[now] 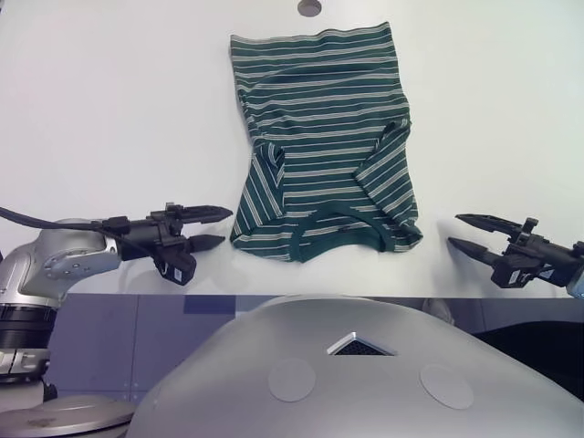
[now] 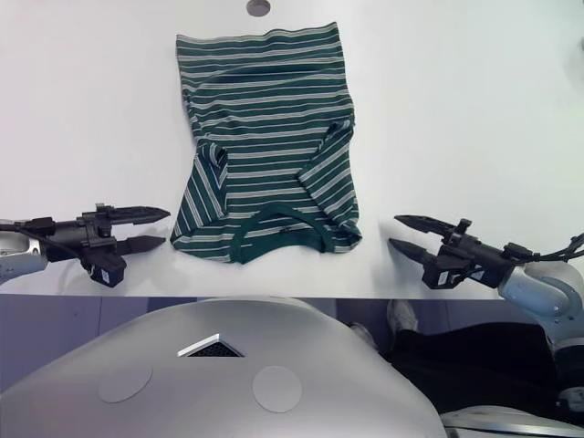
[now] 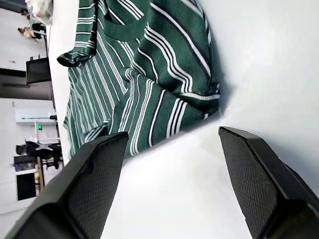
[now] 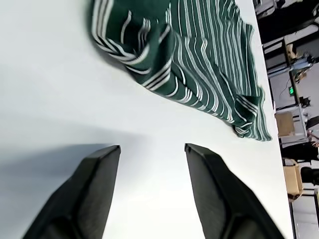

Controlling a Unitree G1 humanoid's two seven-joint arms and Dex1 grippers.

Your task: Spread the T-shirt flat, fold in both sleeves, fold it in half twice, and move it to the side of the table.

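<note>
**T-shirt laid out with sleeves in, both grippers open at the near edge**

Head camera: The green, white-striped T-shirt (image 1: 324, 137) lies on the white table (image 1: 109, 109), roughly centred. Its collar (image 1: 333, 224) is toward the robot and its hem toward the far edge. Both sleeves lie folded in over the body, and the cloth is somewhat rumpled near the collar. A small round grey disc (image 1: 309, 7) sits in the tabletop just beyond the hem. The left gripper (image 1: 224, 226) hangs just beside the shirt's near left corner with its fingers parted, holding nothing and not touching the cloth. The right gripper (image 1: 454, 230) is near the near right corner, a little farther off, also spread and holding nothing.

Left wrist: The two dark textured fingers (image 3: 94, 174) stand wide apart over bare tabletop. The shirt's near corner and folded sleeve lie close ahead of the tips.

Right wrist: The fingers (image 4: 94, 189) are parted above the white surface. The shirt's bunched corner lies ahead, clear of them.
</note>
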